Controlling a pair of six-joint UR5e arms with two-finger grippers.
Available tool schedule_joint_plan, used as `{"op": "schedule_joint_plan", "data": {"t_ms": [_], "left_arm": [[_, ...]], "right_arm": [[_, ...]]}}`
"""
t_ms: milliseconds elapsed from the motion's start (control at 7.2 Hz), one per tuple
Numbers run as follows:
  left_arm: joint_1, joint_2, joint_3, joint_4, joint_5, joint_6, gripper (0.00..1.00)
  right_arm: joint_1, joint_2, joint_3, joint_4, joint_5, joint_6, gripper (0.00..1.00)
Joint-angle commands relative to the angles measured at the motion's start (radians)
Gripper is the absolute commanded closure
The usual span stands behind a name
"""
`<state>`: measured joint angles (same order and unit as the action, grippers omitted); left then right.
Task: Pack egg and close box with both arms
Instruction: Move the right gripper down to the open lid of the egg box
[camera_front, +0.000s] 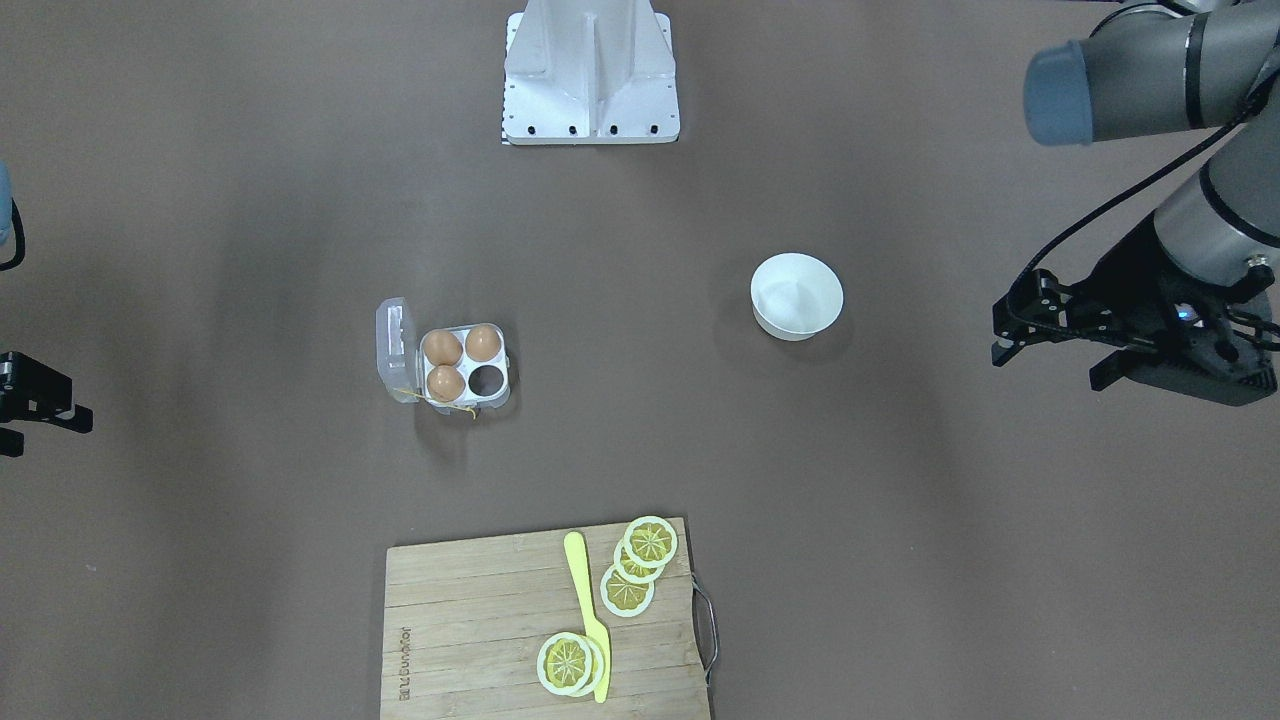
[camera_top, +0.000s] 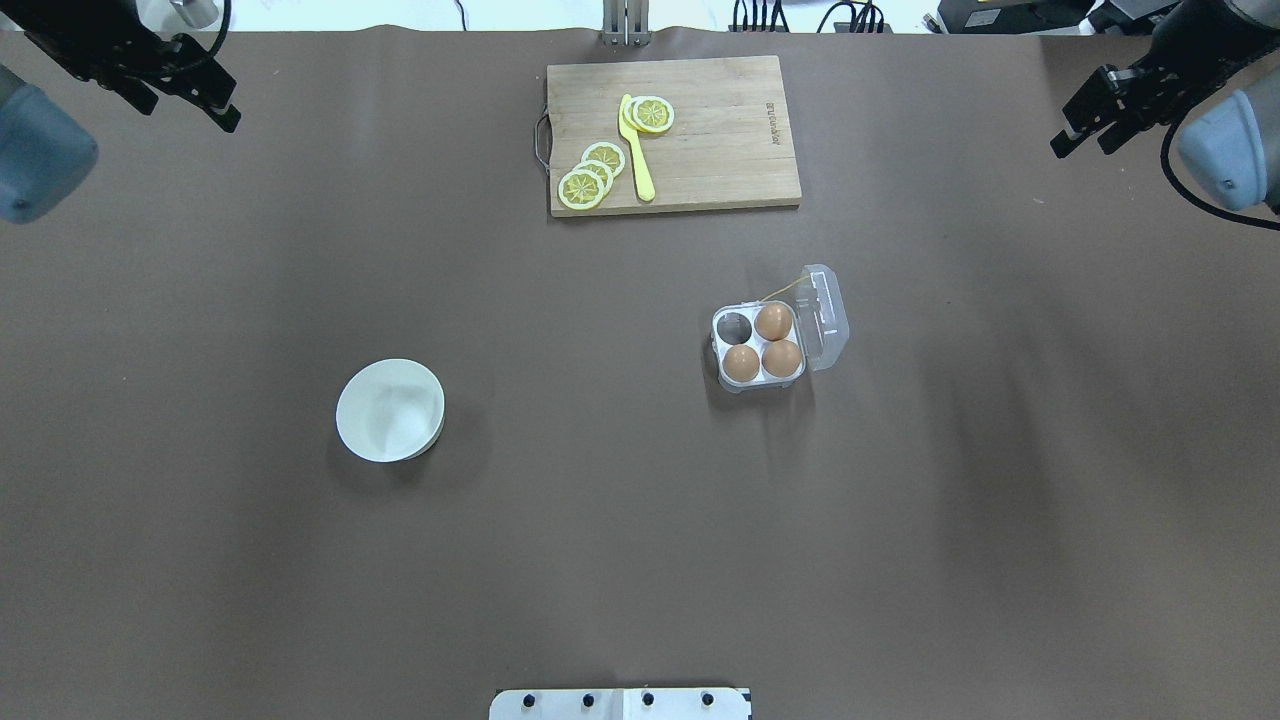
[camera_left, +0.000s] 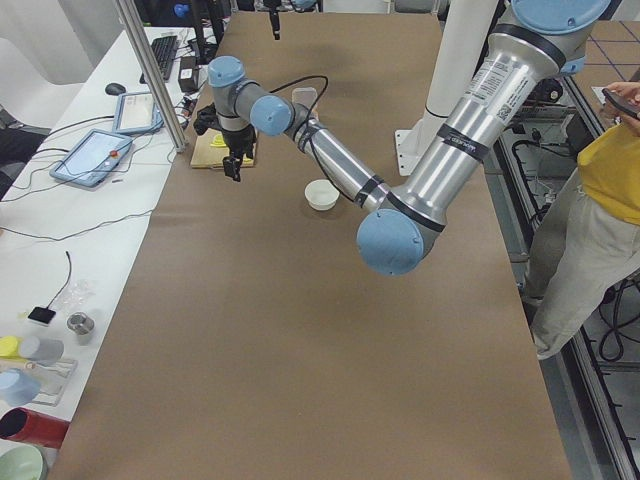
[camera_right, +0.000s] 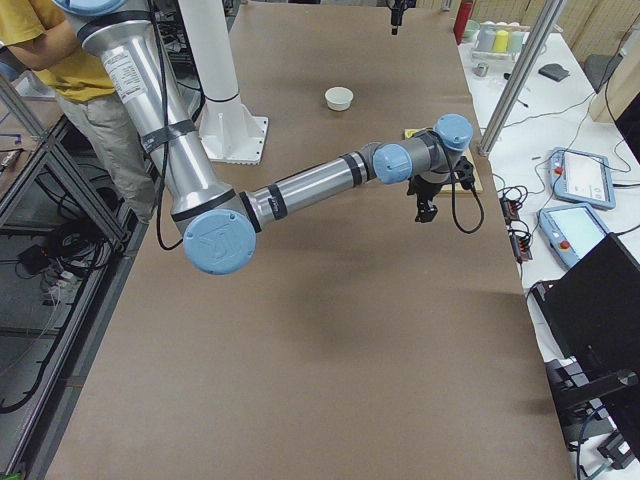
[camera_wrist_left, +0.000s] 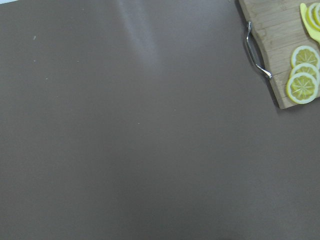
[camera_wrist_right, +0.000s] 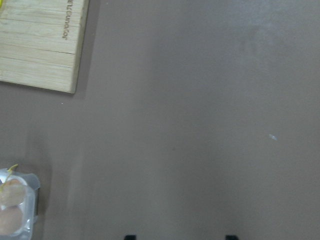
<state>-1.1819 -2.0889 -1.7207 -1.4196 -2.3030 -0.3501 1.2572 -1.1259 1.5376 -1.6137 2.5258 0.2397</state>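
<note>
The clear box (camera_top: 728, 383) stands right of the table's middle, its hinged lid (camera_top: 828, 318) open, and also shows in the front view (camera_front: 505, 392). Three brown eggs (camera_top: 773, 322) fill three cells; the fourth cell (camera_top: 735, 326) is empty. No loose egg shows. My left gripper (camera_top: 190, 110) hangs open and empty over the far left corner. My right gripper (camera_top: 1082, 146) hangs open and empty over the far right corner. The right wrist view shows the box's corner (camera_wrist_right: 17, 210) at its lower left, with the fingertips (camera_wrist_right: 130, 237) wide apart.
A white bowl (camera_top: 390, 410), which looks empty, stands on the left half. A wooden cutting board (camera_top: 700, 160) with lemon slices (camera_top: 581, 188) and a yellow knife (camera_top: 640, 160) lies at the far middle edge. The white base stand (camera_front: 590, 70) is on the robot's side.
</note>
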Motion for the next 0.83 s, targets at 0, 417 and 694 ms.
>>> {"op": "schedule_joint_plan", "data": {"t_ms": [0, 417, 694], "left_arm": [[-0.050, 0.076, -0.002, -0.004, 0.002, 0.092, 0.05], [-0.119, 0.133, -0.019, -0.015, 0.001, 0.120, 0.04], [-0.142, 0.150, -0.019, -0.015, 0.001, 0.151, 0.04]], "right_arm": [[-0.030, 0.003, -0.014, 0.001, 0.184, -0.005, 1.00], [-0.142, 0.003, -0.016, 0.002, 0.244, -0.010, 1.00], [-0.194, 0.011, -0.030, 0.030, 0.272, -0.011, 1.00]]}}
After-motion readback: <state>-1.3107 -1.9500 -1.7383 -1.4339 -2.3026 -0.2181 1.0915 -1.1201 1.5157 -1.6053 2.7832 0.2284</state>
